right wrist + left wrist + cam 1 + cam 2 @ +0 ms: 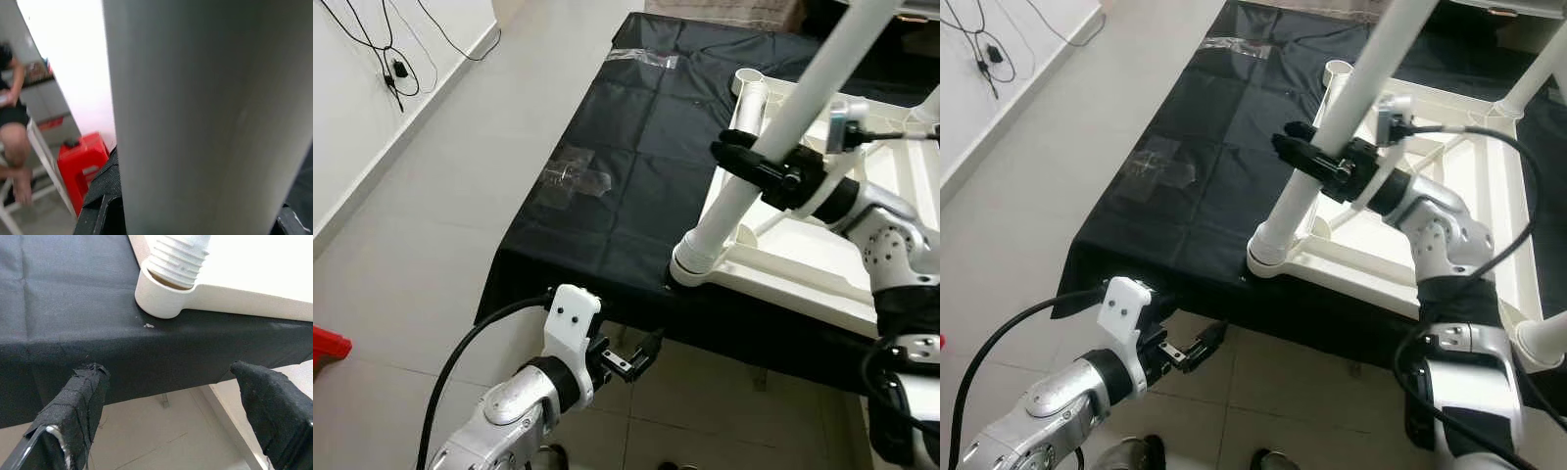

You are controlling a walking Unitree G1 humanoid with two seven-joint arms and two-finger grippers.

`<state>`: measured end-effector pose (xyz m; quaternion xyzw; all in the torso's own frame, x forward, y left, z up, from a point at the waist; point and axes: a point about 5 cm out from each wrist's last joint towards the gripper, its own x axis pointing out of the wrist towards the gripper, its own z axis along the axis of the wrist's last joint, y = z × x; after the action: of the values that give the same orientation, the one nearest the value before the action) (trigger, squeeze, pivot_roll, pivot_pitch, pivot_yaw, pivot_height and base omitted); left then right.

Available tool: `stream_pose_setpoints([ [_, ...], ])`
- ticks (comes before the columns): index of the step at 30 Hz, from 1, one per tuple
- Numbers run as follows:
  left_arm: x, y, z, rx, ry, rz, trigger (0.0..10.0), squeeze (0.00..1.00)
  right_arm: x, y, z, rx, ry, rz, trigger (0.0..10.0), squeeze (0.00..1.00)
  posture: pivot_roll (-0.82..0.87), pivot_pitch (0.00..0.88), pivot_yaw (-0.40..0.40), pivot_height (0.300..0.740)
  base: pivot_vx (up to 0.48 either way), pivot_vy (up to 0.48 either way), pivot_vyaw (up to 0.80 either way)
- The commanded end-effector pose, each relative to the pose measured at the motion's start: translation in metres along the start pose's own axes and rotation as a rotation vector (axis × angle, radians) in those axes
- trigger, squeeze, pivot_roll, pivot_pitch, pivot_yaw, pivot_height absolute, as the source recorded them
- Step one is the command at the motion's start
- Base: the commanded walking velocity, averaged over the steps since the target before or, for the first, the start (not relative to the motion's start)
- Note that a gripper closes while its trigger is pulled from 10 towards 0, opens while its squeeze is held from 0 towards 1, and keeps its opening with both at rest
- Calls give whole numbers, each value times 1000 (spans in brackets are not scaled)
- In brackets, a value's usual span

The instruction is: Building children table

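While the right gripper [756, 162] seemingly clamps the long white plastic table leg [773, 132] seated in the upturned white tabletop [822, 269] on the black-draped bench [626, 166]; left gripper [641, 354] hangs spread near its front edge.

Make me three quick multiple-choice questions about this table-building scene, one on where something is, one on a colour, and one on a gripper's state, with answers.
1. Where is the left gripper?
A. On the tabletop
B. In front of the cloth's near edge
C. Around a leg

2. What colour is the cloth under the children's table?
A. Black
B. Red
C. White

3. What is the right gripper doing?
A. Hanging idle
B. Open above the floor
C. Clamped on the white leg

Answers: 1 B, it hangs in front of the draped edge; 2 A, the cloth is black; 3 C, its fingers close around the leg.
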<state>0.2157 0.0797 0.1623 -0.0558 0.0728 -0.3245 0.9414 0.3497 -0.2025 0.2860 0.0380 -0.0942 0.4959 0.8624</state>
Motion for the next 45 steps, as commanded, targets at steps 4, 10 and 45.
stream_pose_setpoints([
  [4, -2, -3, -2, -6, 18, -13, 10000, 0, -1, 4, -23, -5, 175, 28, 10000, 0, 200, 243, -63, 740, 0, 0, 0],
  [10, -1, -3, -3, -6, 19, -13, 10000, 0, 1, 7, -23, -4, 181, 60, 10000, 0, 199, 240, -64, 740, 0, 0, 0],
  [45, -6, -4, -5, 6, 30, -9, 10000, 0, 27, 31, -72, 51, 211, 364, 10000, 0, 227, 224, -70, 740, 0, 0, 0],
])
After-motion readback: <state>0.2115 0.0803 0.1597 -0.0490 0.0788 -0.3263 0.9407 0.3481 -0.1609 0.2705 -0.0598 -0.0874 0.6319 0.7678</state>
